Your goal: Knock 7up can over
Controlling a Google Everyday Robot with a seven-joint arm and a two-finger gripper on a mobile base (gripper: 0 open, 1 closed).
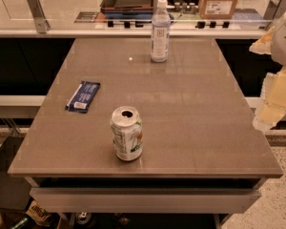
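Observation:
The 7up can [127,133] stands upright on the brown table [190,109], near its front edge and a little left of the middle. It is silver-white with green and red markings, and its open top faces up. My gripper [272,97] shows as pale cream and white parts at the right edge of the view, beyond the table's right side. It is far to the right of the can and not touching it.
A clear plastic bottle [160,31] with a white label stands upright at the back middle of the table. A dark blue snack packet [83,96] lies flat on the left side. A counter with boxes [218,1] runs behind the table.

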